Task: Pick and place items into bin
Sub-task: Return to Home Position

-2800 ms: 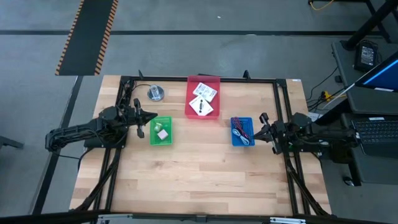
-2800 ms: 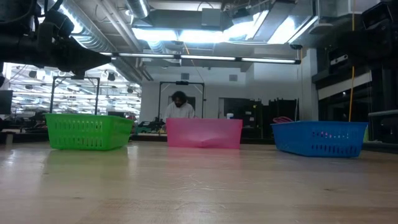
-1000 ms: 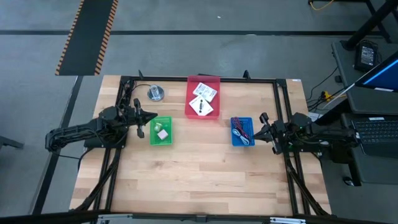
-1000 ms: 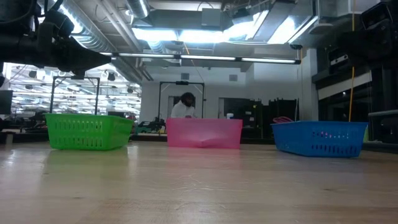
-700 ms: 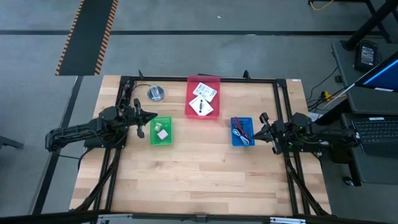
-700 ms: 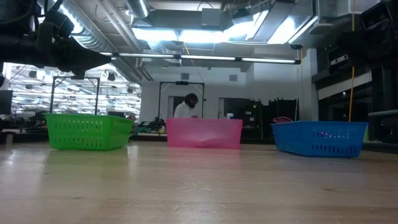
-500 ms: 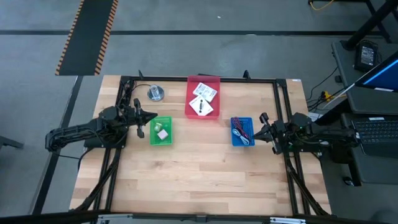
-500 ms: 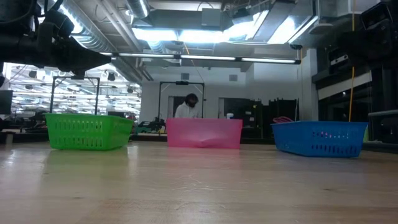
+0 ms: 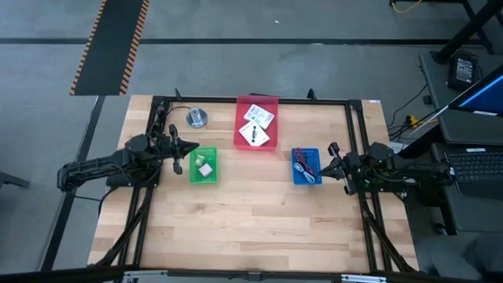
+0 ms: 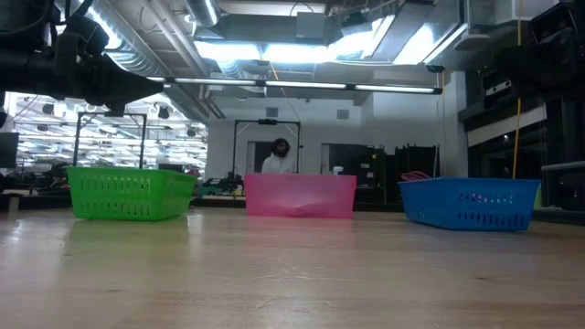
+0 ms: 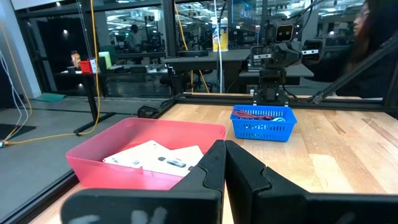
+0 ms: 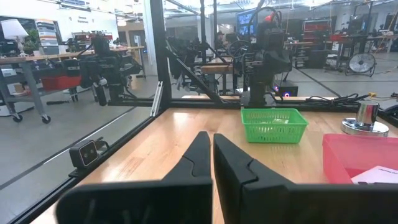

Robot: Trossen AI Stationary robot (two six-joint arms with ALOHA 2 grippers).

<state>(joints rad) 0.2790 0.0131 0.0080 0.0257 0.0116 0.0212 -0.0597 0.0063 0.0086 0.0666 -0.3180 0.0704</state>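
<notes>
Rest pose, sorting apparently finished
Left gripper [image 9: 192, 149] and right gripper [image 9: 324, 170], both pressed together empty, flank the filled baskets [image 9: 238, 134].

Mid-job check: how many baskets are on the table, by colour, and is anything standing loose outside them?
Green basket: 1
Red basket: 1
Blue basket: 1
Silver disc, loose on the table outside the baskets: 1
Total: 4
</notes>
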